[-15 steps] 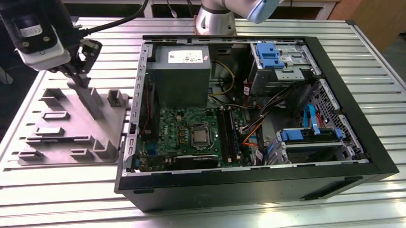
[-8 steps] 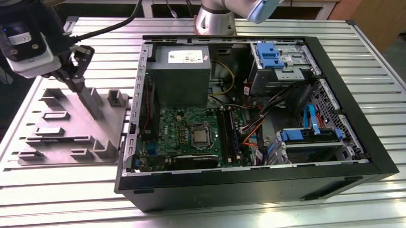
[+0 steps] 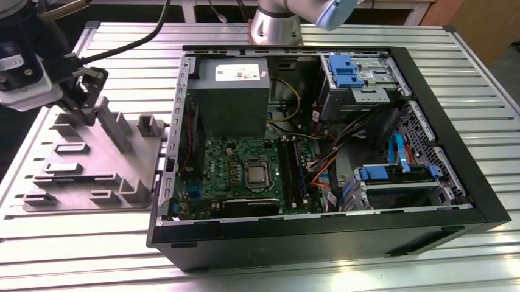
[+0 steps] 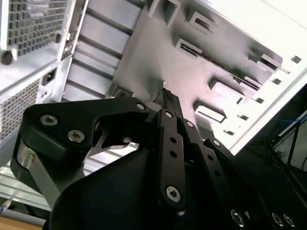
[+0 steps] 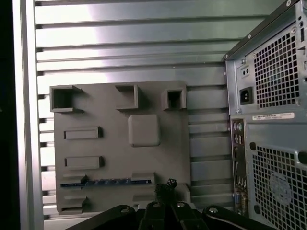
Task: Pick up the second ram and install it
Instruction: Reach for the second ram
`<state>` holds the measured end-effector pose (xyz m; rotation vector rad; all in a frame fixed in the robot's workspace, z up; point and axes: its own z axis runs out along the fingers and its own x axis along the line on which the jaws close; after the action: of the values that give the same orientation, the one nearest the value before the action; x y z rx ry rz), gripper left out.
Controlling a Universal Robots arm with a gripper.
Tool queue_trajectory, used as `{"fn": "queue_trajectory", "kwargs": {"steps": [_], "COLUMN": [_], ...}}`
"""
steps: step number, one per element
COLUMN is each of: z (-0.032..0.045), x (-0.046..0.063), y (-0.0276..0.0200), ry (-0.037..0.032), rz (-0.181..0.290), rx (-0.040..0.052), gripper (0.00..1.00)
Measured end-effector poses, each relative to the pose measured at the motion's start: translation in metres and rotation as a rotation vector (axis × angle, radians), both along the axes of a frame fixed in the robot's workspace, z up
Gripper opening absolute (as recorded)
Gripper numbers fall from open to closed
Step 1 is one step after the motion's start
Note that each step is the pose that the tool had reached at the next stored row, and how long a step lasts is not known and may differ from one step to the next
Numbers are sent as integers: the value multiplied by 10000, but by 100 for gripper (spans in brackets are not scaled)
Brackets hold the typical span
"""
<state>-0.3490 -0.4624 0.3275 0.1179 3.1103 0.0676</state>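
The gripper point(image 4: 165, 96), drawn narrow, hangs just over the grey tray point(image 5: 112, 151), beside 1 end of the ram point(image 5: 105, 181) lying in its slot.

A ribbed metal table point(image 3: 81, 249) carries two things. A grey moulded tray point(image 3: 101, 152) lies flat near the table's edge at the exterior view's left. Just beside it, an open black computer case point(image 3: 325, 240) lies on its side across the table's middle.
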Motion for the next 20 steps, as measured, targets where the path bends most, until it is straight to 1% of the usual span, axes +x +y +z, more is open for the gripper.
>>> {"fn": "queue_trajectory", "kwargs": {"steps": [5,9,13,20], "z": [-57,-79,-104,-187], "x": [-130,-223,-292,-403], "y": [-3,-36,-63,-96], "ry": [0,0,0,1], "rz": [1,0,1,0], "rx": [1,1,1,0], "gripper": [10,10,10,10]}}
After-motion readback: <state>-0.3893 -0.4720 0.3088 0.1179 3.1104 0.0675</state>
